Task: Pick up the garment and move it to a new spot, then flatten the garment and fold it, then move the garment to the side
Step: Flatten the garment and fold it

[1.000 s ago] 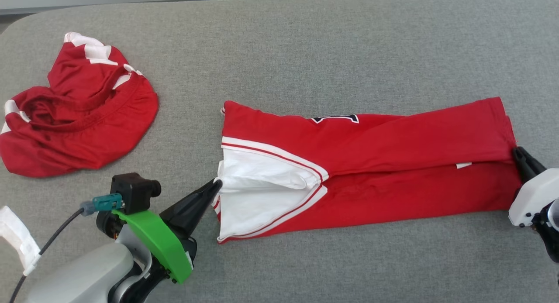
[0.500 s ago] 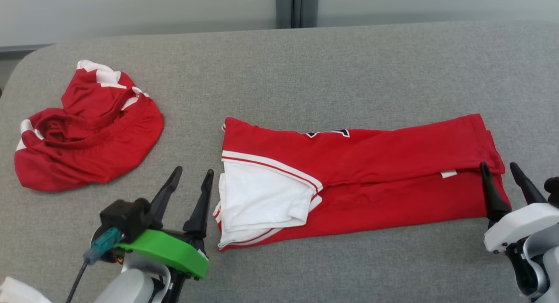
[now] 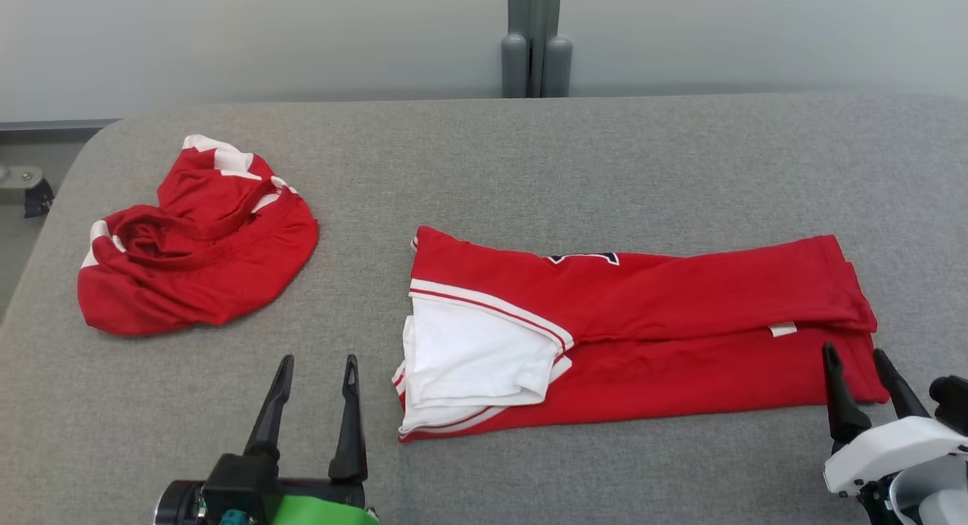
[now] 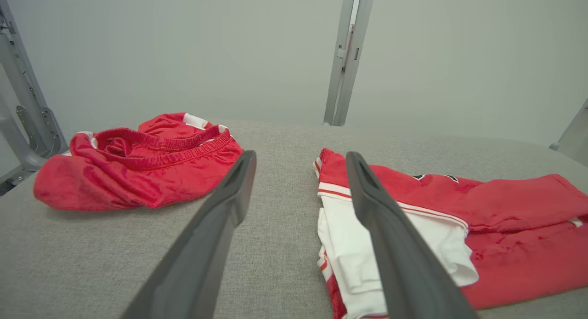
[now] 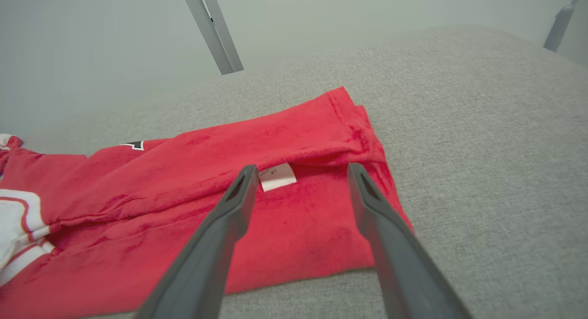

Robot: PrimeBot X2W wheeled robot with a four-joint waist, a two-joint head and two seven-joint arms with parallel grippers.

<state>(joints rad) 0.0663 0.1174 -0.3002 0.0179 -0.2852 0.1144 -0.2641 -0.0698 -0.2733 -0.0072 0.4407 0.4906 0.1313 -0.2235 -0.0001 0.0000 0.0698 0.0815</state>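
A red garment point(image 3: 681, 313) with a white sleeve and white trim lies folded into a long strip across the grey table, also seen in the left wrist view point(image 4: 459, 218) and the right wrist view point(image 5: 257, 181). My left gripper point(image 3: 316, 362) stands open, just left of the garment's white end, holding nothing. At the garment's right end my right gripper point(image 3: 853, 352) is open too, its fingers point(image 5: 229, 208) raised over the red cloth near a small white label point(image 5: 277, 175). Neither gripper has cloth between its fingers.
A second red garment point(image 3: 200, 253) with white stripes lies crumpled at the table's far left, also in the left wrist view point(image 4: 138, 167). The grey padded table point(image 3: 529, 154) ends at a pale wall with a grey post point(image 3: 535, 48) behind it.
Both grippers have opened, let go of the garment's ends and drawn back toward me. The garment stays folded on the table. The head camera has tilted up, showing more wall.
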